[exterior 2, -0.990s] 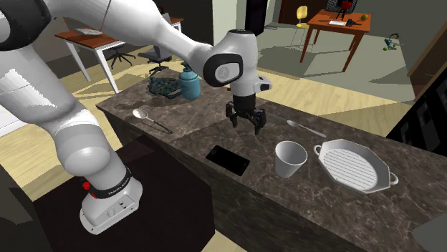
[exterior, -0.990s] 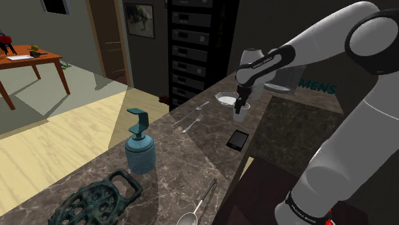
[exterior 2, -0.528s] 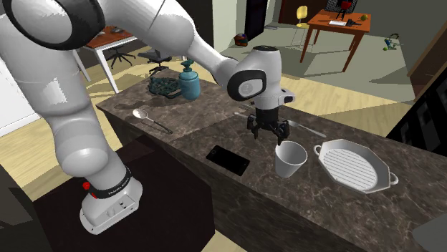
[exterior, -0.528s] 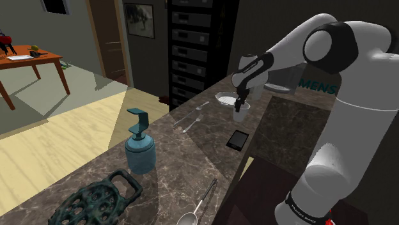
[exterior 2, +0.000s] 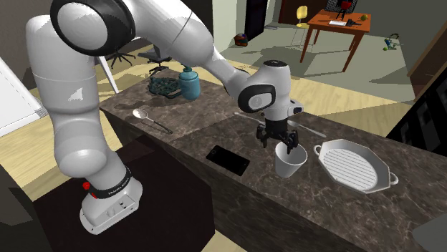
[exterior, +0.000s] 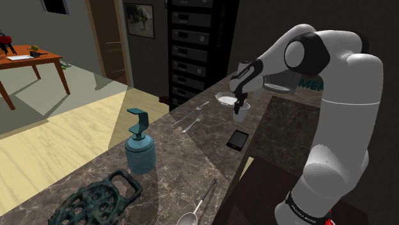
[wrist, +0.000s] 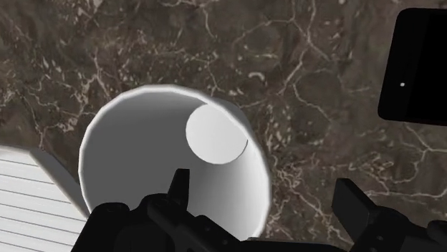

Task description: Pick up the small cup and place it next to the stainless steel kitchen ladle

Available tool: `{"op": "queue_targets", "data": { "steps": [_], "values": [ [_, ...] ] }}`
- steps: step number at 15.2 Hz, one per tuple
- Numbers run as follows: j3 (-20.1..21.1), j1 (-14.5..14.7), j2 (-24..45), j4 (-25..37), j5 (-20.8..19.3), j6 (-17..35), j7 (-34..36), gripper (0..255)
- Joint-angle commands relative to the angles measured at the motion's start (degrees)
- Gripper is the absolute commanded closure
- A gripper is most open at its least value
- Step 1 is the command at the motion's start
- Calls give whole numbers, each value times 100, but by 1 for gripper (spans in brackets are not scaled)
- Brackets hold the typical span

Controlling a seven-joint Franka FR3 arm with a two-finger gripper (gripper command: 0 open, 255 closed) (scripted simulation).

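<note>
Cup point(exterior 2: 289, 166) one, ladle point(exterior 2: 142, 114) one

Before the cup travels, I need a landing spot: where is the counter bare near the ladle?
The counter is bare between the ladle and the phone, and between ladle and soap dispenser. Crowded beside the trivet.

A long, dark, veined stone counter point(exterior: 182, 163) carries everything here. At one end sits a teal openwork trivet point(exterior: 96, 199) with a teal soap dispenser point(exterior: 140, 148) just beside it. A metal ladle point(exterior 2: 150, 120) lies near the counter's edge, well apart from the rest. Further along a black phone point(exterior 2: 228, 159) lies flat, and past it a white cup point(exterior 2: 290, 161) stands upright, just beside a white ribbed dish point(exterior 2: 356, 166) with handles. A couple of slim utensils point(exterior: 192, 118) lie across from the phone, by the opposite edge.
</note>
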Motion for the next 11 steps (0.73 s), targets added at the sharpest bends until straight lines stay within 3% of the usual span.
{"op": "queue_targets", "data": {
  "steps": [1,10,11],
  "values": [
    [19,-40,112,-14,51,127,-40,0],
    [41,-74,214,-8,96,220,-71,0],
    [41,-74,214,-8,96,220,-71,255]
  ]
}}
